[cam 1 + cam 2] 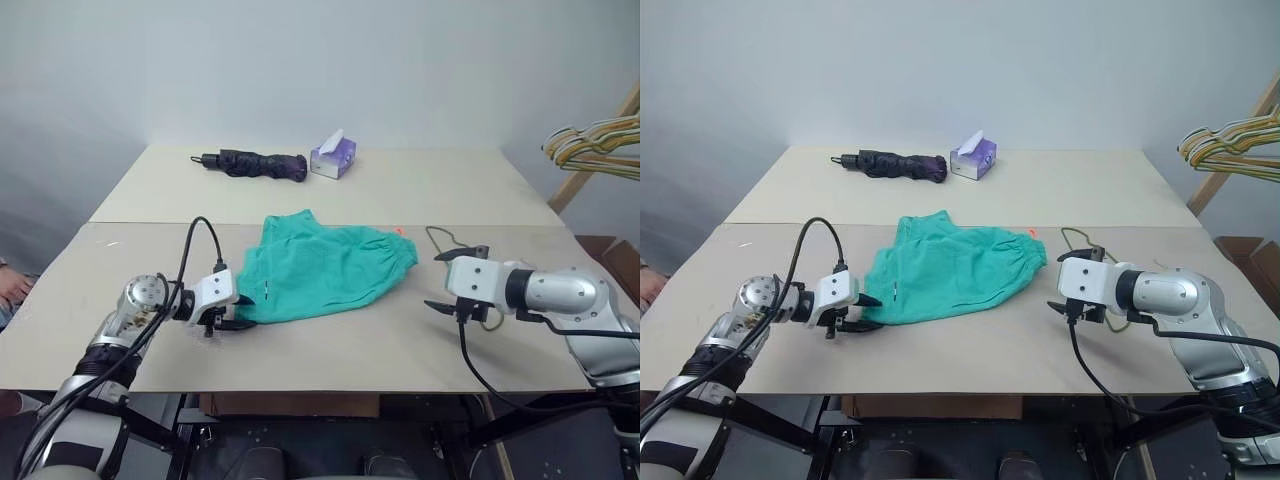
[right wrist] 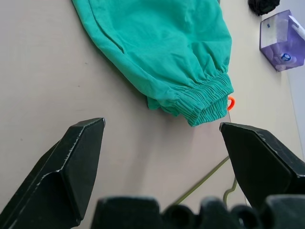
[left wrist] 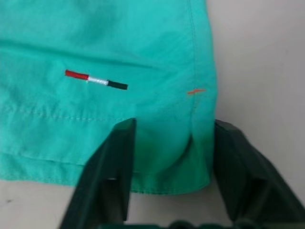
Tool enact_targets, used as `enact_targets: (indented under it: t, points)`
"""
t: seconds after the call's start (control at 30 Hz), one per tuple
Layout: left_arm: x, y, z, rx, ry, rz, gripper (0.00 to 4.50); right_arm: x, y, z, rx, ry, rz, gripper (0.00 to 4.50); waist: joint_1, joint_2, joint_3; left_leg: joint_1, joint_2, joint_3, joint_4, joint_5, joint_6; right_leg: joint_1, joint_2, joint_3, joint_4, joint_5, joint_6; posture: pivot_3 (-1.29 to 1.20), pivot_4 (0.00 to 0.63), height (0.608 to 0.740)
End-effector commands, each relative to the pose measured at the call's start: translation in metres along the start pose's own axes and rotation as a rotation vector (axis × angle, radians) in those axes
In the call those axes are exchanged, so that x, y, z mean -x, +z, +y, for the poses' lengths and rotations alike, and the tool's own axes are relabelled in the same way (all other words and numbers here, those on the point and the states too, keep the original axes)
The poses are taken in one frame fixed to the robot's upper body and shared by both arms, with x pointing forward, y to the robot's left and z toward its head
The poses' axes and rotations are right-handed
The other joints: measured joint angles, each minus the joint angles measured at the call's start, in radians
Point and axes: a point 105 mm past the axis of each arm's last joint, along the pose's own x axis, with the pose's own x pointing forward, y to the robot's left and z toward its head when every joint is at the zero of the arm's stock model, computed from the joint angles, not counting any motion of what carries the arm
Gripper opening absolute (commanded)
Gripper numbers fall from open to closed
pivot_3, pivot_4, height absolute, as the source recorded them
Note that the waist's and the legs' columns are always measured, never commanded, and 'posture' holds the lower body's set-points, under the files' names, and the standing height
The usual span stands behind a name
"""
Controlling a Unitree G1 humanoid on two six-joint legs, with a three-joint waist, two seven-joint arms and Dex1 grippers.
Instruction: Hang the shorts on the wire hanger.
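Head views: the shorts (image 1: 325,268) lie flat on the table (image 1: 330,350), waistband toward the right gripper. The left gripper (image 1: 232,312) sits at their lower left hem corner. The right gripper (image 1: 448,282) hovers just off the waistband end, jaws wide apart and holding nothing. The hanger (image 1: 455,246) lies on the table behind that gripper, mostly hidden by it. At the far edge rest a folded umbrella (image 1: 255,163) and a tissue box (image 1: 333,157) with a tissue standing out of its top. A bunch of hangers (image 1: 595,142) hangs at far right.

Left wrist view: both fingers (image 3: 112,167) straddle the hem corner, with fabric bulging between them; a firm clamp cannot be confirmed.

Right wrist view: the spread fingers (image 2: 71,167) frame the waistband and an orange tag (image 2: 231,102).
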Motion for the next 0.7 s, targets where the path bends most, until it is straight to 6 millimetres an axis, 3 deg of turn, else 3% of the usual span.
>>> enact_targets:
  t: [0.03,0.17,0.27,0.53,0.7]
  points:
    - [0.004,-0.013,0.004,0.013,0.033,0.069,1.14,0.006,0.010,-0.013,0.040,-0.050,-0.017,4.50,-0.003,0.000,0.000,0.000,0.000,0.000,0.000,0.000,0.000,0.000,0.000,0.000,0.000,0.000,0.000,0.10,0.000,0.740]
    - [0.007,-0.015,0.007,-0.020,0.048,0.086,0.04,-0.001,0.010,-0.013,0.058,-0.049,-0.014,4.50,-0.009,0.000,0.000,0.001,0.000,0.000,0.000,0.000,0.000,0.000,0.000,0.000,0.000,0.000,0.000,0.10,0.000,0.740]
    - [0.012,-0.009,0.010,-0.036,0.066,0.069,0.04,-0.009,0.008,-0.014,0.104,-0.061,0.011,4.50,-0.015,0.000,0.000,0.001,0.001,0.000,0.000,0.000,0.000,0.001,0.001,0.000,0.000,0.000,0.000,0.09,0.000,0.740]
    - [0.049,-0.002,0.012,-0.111,0.078,0.111,0.04,-0.047,0.004,-0.027,0.365,-0.100,0.052,4.50,-0.045,0.000,0.000,-0.005,0.002,0.000,-0.001,0.000,0.000,-0.006,0.002,0.000,0.000,0.000,0.000,0.10,0.000,0.740]
    - [0.053,0.002,0.013,-0.120,0.090,0.108,0.04,-0.073,0.013,-0.031,0.546,-0.124,-0.008,4.50,-0.045,0.000,0.000,-0.006,0.002,0.000,-0.001,0.000,0.000,-0.007,0.002,0.000,0.000,0.000,0.000,0.11,0.000,0.740]
